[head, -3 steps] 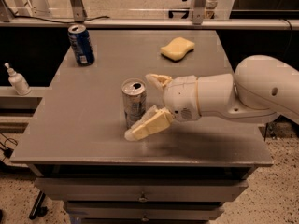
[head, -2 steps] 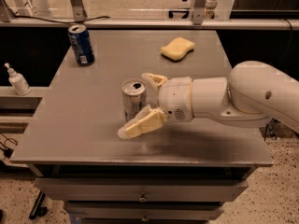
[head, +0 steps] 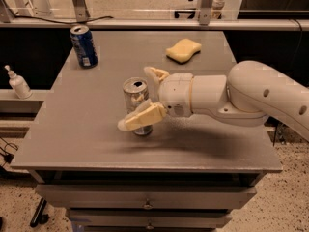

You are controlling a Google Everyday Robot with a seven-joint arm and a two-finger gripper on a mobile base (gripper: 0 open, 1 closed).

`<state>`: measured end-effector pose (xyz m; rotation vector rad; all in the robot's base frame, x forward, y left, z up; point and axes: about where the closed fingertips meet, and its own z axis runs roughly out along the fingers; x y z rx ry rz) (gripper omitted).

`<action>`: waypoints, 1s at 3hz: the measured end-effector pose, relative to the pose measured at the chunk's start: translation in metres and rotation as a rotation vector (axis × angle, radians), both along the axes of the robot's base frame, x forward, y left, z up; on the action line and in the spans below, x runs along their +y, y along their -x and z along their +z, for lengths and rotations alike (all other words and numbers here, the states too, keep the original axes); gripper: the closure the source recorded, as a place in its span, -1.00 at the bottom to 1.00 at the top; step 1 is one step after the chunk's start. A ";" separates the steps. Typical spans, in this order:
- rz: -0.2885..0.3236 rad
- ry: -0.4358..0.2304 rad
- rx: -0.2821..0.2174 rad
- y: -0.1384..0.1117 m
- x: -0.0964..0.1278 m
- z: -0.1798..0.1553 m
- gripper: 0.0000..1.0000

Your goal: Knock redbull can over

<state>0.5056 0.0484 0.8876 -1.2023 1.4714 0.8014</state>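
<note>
The redbull can (head: 133, 94), slim and silver with a pull-tab top, is tipping on the grey table (head: 82, 129), left of centre. My gripper (head: 135, 98) reaches in from the right on a white arm and straddles the can. Its far cream finger (head: 155, 74) is behind the can's right side. The near finger (head: 142, 118) crosses in front of the can's lower half. The fingers are spread, one on each side of the can.
A wider dark blue can (head: 84, 46) stands at the table's back left corner. A yellow sponge (head: 183, 50) lies at the back right. A white pump bottle (head: 18, 82) stands on a lower ledge left of the table. Drawers sit under the front edge.
The gripper has moved left, so the near finger now lies across the front of the can above its base. The can is starting to tip over.
</note>
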 end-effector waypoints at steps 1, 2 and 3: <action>-0.017 0.012 -0.040 -0.030 -0.003 0.020 -1.00; -0.029 0.022 -0.085 -0.067 -0.001 0.047 -1.00; -0.035 0.027 -0.096 -0.088 0.001 0.054 -1.00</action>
